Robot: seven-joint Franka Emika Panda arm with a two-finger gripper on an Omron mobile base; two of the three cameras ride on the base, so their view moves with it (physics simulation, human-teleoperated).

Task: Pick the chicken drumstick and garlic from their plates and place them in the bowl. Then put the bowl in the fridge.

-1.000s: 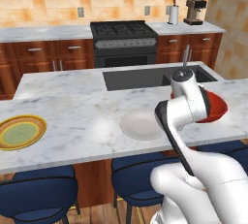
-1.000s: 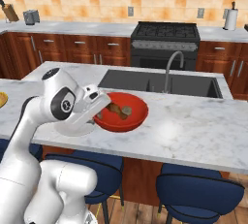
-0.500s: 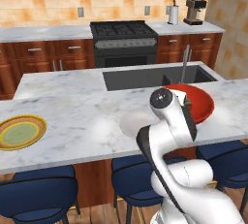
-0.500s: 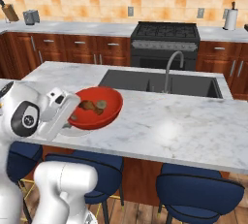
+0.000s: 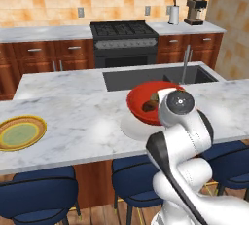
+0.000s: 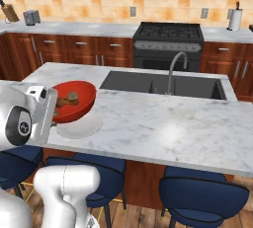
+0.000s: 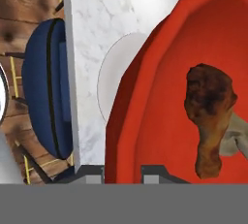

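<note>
The red bowl (image 5: 146, 97) (image 6: 79, 98) hangs tilted just above the white plate (image 5: 132, 127) (image 6: 81, 126) on the island. My gripper (image 7: 122, 173) (image 6: 54, 116) is shut on the bowl's (image 7: 160, 97) near rim. Inside the bowl lie the brown chicken drumstick (image 7: 209, 116) (image 6: 63, 103) and the greyish garlic (image 7: 236, 136) (image 6: 73, 95), which the drumstick partly hides in the hand view. The green plate with the yellow rim (image 5: 20, 132) sits bare at the island's left end. The fridge is out of view.
A sink (image 5: 155, 75) with a tall faucet (image 5: 185, 63) (image 6: 172, 69) is set in the island behind the bowl. Blue stools (image 5: 41, 190) (image 6: 202, 192) (image 7: 48, 87) stand along the near edge. Stove and cabinets line the back wall.
The arm has swung left along the island with the bowl in its grip, from the right part of the counter to over the white plate.
</note>
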